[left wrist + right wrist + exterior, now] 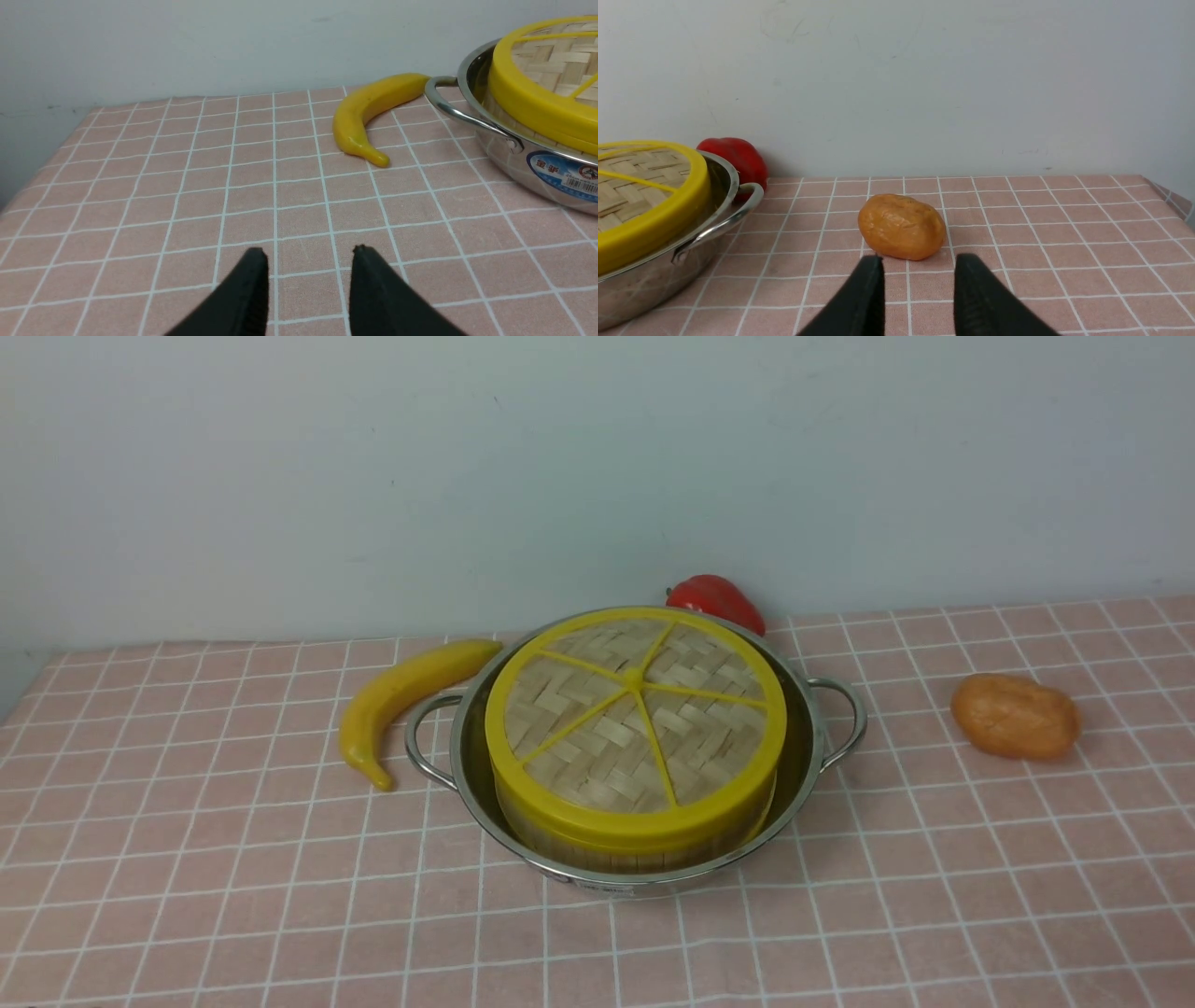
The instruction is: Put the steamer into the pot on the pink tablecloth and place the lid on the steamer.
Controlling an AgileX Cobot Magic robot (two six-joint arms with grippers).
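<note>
The round bamboo steamer point(624, 847) with slatted side wall and yellow plastic rim sits inside the wide, shallow, shiny stainless-steel pot point(803, 775), upright, with a gap of bare steel around it on the far and right sides. The flat round woven-bamboo lid point(635, 709) with yellow plastic rim rests on the steamer, covering it fully; 5 yellow spokes run from its centre knob to the rim over a herringbone weave. The steamer's contents are hidden.

The pot has 2 loop side handles, 1 pointing left and 1 right, and a blue label on its outer wall. It stands on the pink tablecloth point(187, 859) with its grid of thin white lines, near the centre.

A smooth yellow plastic banana point(406, 695) lies just beside the left handle, long axis running from far-right to near-left, tip toward the robot. A glossy red pepper point(717, 600) sits behind the pot against the wall. A lumpy orange-brown potato-like object point(1016, 716) lies well apart to the right.

Left gripper point(308, 254): black tapered fingers parted, nothing between them, above bare cloth. Right gripper point(917, 261): fingers parted, holding nothing, near the potato-like object.
</note>
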